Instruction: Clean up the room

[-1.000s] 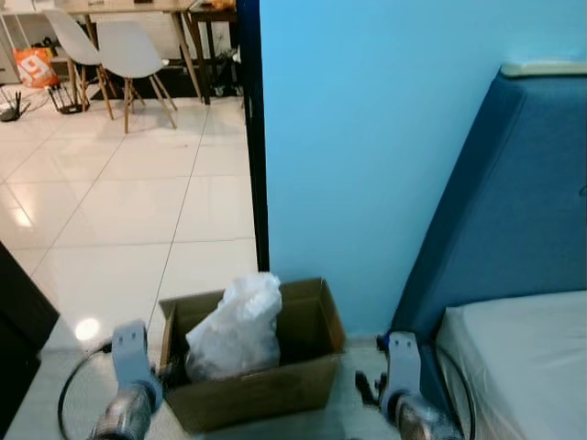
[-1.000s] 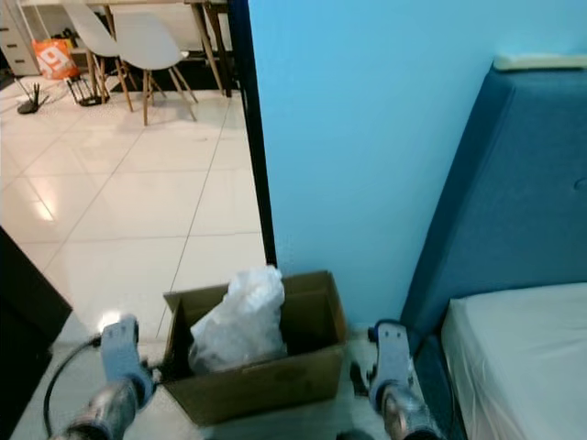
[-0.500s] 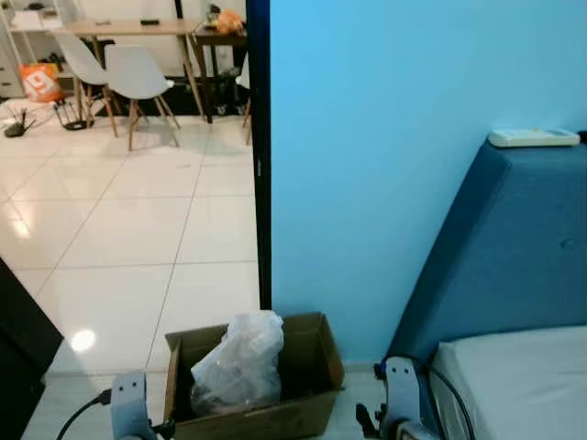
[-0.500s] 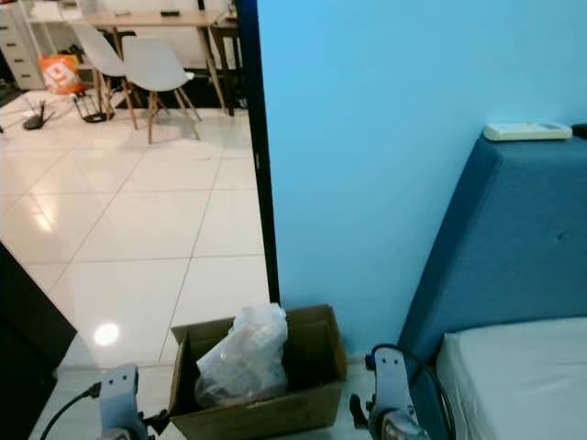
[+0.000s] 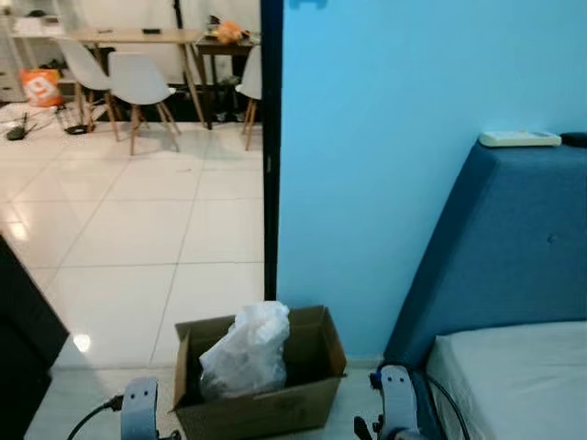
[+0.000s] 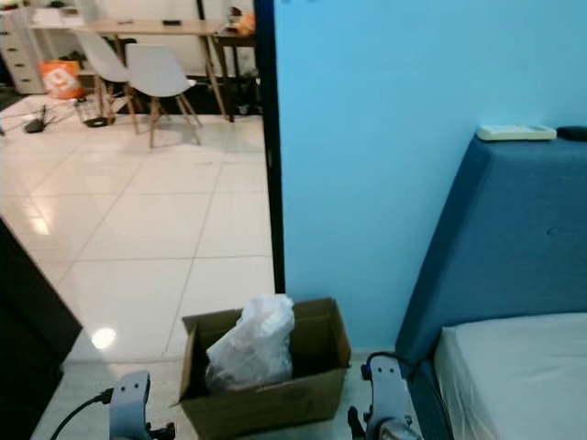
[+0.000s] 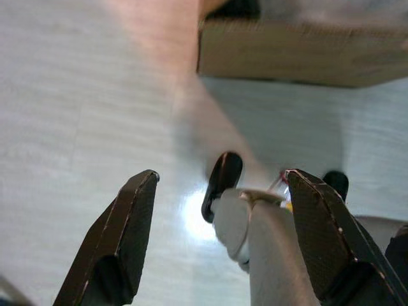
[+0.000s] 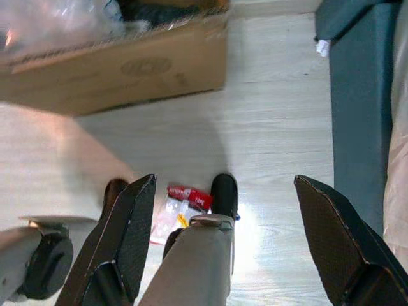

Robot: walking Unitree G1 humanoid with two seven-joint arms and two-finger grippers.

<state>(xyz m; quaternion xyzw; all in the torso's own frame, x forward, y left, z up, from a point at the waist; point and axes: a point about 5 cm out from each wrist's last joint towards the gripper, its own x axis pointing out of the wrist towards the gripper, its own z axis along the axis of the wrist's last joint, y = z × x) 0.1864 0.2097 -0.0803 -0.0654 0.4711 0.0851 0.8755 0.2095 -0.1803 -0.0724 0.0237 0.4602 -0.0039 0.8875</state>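
Cardboard box (image 5: 260,389) stood on the pale floor (image 5: 128,247) directly ahead of me, against the foot of the light blue wall (image 5: 404,119), its flaps raised and a crumpled white plastic bag (image 5: 246,349) rising from its interior. To the right of the box sat the blue padded headboard (image 5: 500,247) of a bed, with the mattress (image 5: 514,376) below it and a flat white remote (image 5: 519,138) lying on its top edge. Through the doorway to the left, white chairs (image 5: 138,87) and a wooden table (image 5: 138,37) stood well apart from me on glossy tile.

Left gripper (image 7: 217,191) hung low beside the box with its jaws spread wide; I saw nothing between the black fingers (image 7: 124,236), and they touched nothing. Beyond them lay bare wood-grain floor and one cardboard side of the box.

Right gripper (image 8: 223,210) likewise hung with its jaws released and far apart, empty. Between its fingers (image 8: 127,236), on the floor below, lay a small clear wrapper with a red label (image 8: 182,204), just beside the robot's black foot (image 8: 224,193) and near the side of the box. The blue bed frame ran along one edge of that wrist view.
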